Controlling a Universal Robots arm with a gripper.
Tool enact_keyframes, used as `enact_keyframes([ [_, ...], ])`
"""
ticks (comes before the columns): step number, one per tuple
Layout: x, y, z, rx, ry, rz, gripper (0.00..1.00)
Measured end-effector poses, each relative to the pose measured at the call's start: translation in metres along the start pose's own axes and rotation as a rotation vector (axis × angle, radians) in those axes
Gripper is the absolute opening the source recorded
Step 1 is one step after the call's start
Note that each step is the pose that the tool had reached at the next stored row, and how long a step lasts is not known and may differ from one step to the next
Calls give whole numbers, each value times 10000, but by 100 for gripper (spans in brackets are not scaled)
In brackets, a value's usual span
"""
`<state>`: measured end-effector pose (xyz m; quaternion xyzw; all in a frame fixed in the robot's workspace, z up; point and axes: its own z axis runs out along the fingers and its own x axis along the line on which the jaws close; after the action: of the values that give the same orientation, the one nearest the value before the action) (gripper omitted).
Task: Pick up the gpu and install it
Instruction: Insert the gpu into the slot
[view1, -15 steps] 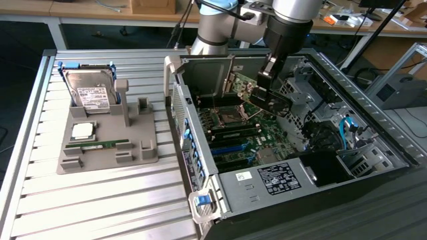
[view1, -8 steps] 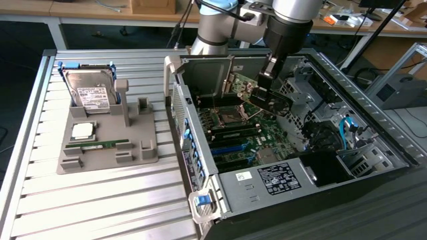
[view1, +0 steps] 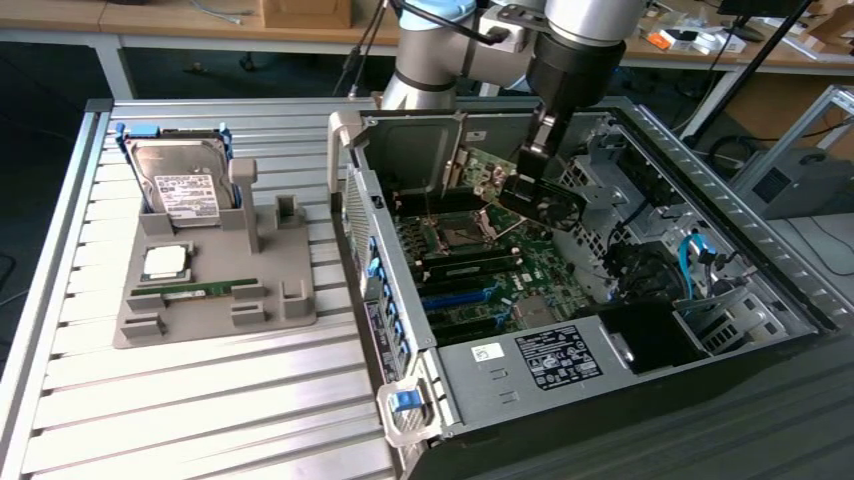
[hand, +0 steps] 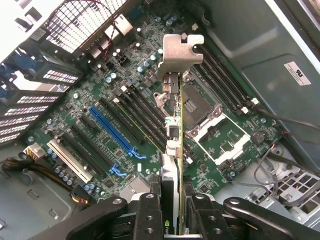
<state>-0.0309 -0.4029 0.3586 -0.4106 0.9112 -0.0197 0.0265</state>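
My gripper (view1: 537, 172) hangs inside the open computer case (view1: 747, 250), shut on the gpu (view1: 541, 205), which floats above the green motherboard (view1: 534, 275) near the CPU socket. In the wrist view the gpu (hand: 178, 130) shows edge-on as a thin card, with its silver bracket (hand: 182, 52) at the far end. The two black fingers (hand: 149, 217) clamp the card from both sides, the gripper (hand: 175, 222) centred on it. The card hangs clear of the board, over the area between the black slots and the socket (hand: 202, 107). A blue expansion slot (hand: 117, 131) lies to one side of the card.
On the slatted table at the exterior view's left, a grey fixture (view1: 214, 290) holds a hard drive (view1: 184, 185), a CPU (view1: 167, 262) and a green memory stick (view1: 198, 288). Case walls, the drive cage (view1: 627, 170) and cables (view1: 694, 265) hem in the board.
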Motion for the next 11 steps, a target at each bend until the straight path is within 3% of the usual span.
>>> enact_keyframes([
  [11, 0, 0, 0, -16, -30, -525, 27],
])
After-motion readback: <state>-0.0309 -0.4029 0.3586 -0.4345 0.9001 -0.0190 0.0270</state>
